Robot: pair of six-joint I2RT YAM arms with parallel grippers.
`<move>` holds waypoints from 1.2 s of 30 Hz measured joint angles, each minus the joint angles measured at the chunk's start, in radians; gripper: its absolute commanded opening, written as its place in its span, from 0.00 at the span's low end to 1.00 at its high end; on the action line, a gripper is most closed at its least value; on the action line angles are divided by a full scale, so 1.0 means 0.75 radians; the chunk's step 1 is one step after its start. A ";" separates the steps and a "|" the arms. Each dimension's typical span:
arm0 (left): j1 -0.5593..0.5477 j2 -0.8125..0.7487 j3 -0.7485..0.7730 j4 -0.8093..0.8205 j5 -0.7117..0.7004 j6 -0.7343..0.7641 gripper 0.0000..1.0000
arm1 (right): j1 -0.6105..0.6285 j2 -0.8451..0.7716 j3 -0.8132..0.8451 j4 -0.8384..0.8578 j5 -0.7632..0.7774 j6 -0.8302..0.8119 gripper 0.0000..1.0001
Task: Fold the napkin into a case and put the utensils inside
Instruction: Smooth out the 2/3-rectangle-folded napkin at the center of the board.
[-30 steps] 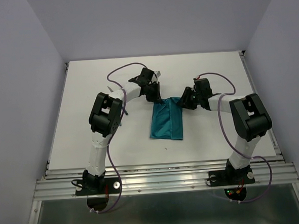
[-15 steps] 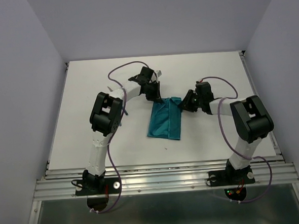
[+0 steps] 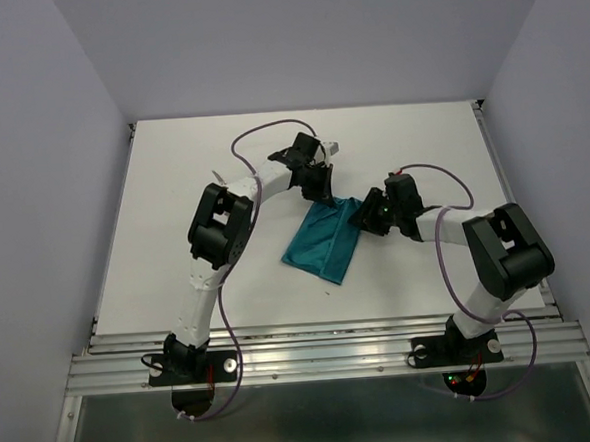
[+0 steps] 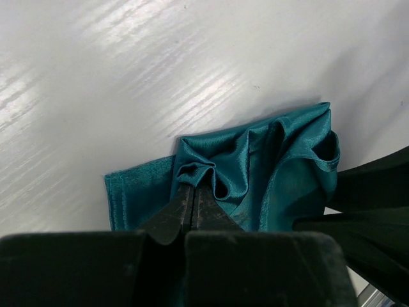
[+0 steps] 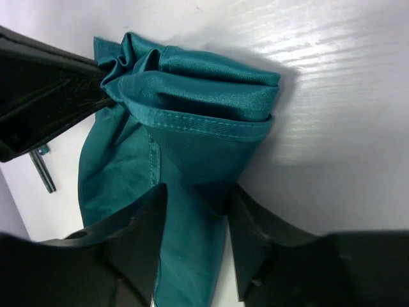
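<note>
Left gripper (image 4: 192, 190): pressed together, pinched on the napkin's (image 4: 281, 179) bunched corner.
Right gripper (image 5: 195, 198): spread astride its edge.
Risk: the folds may be pulled undone by uneven tugging.

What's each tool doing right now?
Left tool: closed, pinching the teal-green soft cloth napkin.
Right tool: open, astride that napkin's folded edge.

napkin (image 3: 322, 241): plain green cloth, no words or numbers on it
table (image 3: 173, 188): plain white, no signs or labels to read
walls (image 3: 30, 147): nothing written on them
</note>
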 measured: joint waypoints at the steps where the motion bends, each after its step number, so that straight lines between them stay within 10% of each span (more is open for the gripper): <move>1: -0.006 0.001 0.004 -0.006 0.003 0.011 0.00 | 0.001 -0.005 0.001 -0.007 0.009 0.002 0.57; 11: -0.013 0.015 0.018 -0.024 0.051 0.062 0.00 | 0.000 -0.253 0.001 -0.234 0.239 -0.101 0.55; 18: -0.013 0.016 0.018 -0.025 0.059 0.078 0.00 | 0.000 -0.212 0.070 -0.305 0.317 -0.160 0.11; 36: -0.013 0.016 0.019 -0.027 0.060 0.086 0.00 | 0.000 0.106 0.328 -0.321 0.236 -0.223 0.09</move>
